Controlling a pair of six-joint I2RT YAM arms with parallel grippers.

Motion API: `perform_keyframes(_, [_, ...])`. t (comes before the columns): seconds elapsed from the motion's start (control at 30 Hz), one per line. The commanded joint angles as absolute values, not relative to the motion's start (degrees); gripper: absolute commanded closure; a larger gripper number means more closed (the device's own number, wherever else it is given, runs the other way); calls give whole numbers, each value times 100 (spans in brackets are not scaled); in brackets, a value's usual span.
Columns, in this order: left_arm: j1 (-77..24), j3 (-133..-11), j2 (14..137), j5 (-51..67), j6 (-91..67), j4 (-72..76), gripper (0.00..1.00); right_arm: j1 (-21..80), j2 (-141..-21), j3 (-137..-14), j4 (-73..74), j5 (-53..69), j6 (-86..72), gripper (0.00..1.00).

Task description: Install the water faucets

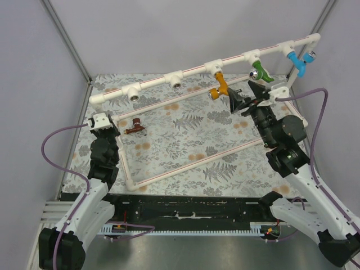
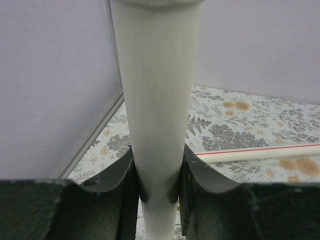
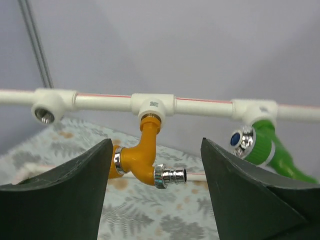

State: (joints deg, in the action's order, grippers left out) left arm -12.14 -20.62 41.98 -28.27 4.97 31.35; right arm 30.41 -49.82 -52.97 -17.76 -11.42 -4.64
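Note:
The orange-yellow faucet (image 1: 220,86) hangs screwed into a tee of the raised white pipe (image 1: 197,68); in the right wrist view it (image 3: 142,152) sits between and beyond my open right gripper (image 3: 155,175), silvery spout pointing right. My right gripper (image 1: 243,101) is just right of it, apart. The dark reddish-brown faucet (image 1: 135,127) lies on the patterned mat by the frame's left end. My left gripper (image 1: 103,125) is shut on the frame's white upright pipe (image 2: 155,100), fingers (image 2: 120,175) pressed on both sides.
A green tap (image 1: 260,71) and a light blue tap (image 1: 297,61) hang on the pipe further right. Two empty tees (image 1: 134,91) (image 1: 176,80) sit left of the orange faucet. The white pipe frame's low rails (image 1: 191,163) lie on the mat. Grey walls enclose the table.

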Motion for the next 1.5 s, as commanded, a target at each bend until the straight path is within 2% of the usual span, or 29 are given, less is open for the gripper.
perform_keyframes(0.0, [-1257,-2241,4140,-2681,431,3349,98,3059,-4755,-5888,399,1025,4465,21])
perform_keyframes(0.17, [-1257,-2241,4131,-2689,457,3340,98,3067,-4834,-5959,1204,1336,7387,20])
perform_keyframes(0.33, [-1257,-2232,4096,-2707,466,3322,98,3102,-5325,-5985,828,976,8787,22])
perform_keyframes(0.5, [-1257,-2232,4096,-2690,440,3322,98,3111,-5958,-5915,-182,677,9412,25])
perform_keyframes(0.57, [-1257,-2224,4078,-2689,439,3322,98,3111,-6204,-5915,-517,537,9475,29])
perform_keyframes(0.7, [-1257,-2232,4087,-2698,448,3322,98,3120,-6600,-5810,-1062,203,8923,47])
perform_keyframes(0.8, [-1257,-2224,4096,-2698,439,3331,98,3155,-6688,-5573,-1755,167,7582,71])
perform_keyframes(0.83, [-1257,-2241,4096,-2707,439,3322,98,3181,-6680,-5511,-1993,132,6793,81])
perform_keyframes(0.87, [-1257,-2233,4096,-2690,439,3322,98,3190,-6671,-5467,-2334,54,5846,95])
perform_keyframes(0.9, [-1266,-2232,4104,-2681,439,3331,98,3182,-6680,-5432,-2634,-173,4879,100])
perform_keyframes(0.93, [-1257,-2241,4096,-2689,439,3322,98,3182,-6714,-5423,-2976,-498,3486,100])
perform_keyframes(1.03, [-1257,-2259,4122,-2698,448,3331,98,3190,-6846,-5362,-3461,-1281,650,100])
perform_keyframes(1.13, [-1257,-2250,4122,-2689,440,3322,98,3190,-6926,-5195,-3744,-2613,-2398,100])
perform_keyframes(1.23, [-1257,-2250,4113,-2698,448,3322,98,3182,-6812,-5089,-2800,-4100,-5989,100])
perform_keyframes(1.3, [-1257,-2250,4122,-2681,440,3314,98,3182,-6759,-5159,-1912,-4367,-7639,100])
perform_keyframes(1.33, [-1266,-2259,4122,-2681,448,3313,98,3173,-6759,-5211,-1638,-4351,-7994,100])
perform_keyframes(1.37, [-1257,-2259,4122,-2681,448,3313,98,3182,-6733,-5238,-1617,-4290,-7981,96])
perform_keyframes(1.47, [-1257,-2250,4113,-2716,474,3322,98,3182,-6593,-5203,-2195,-3913,-6930,67])
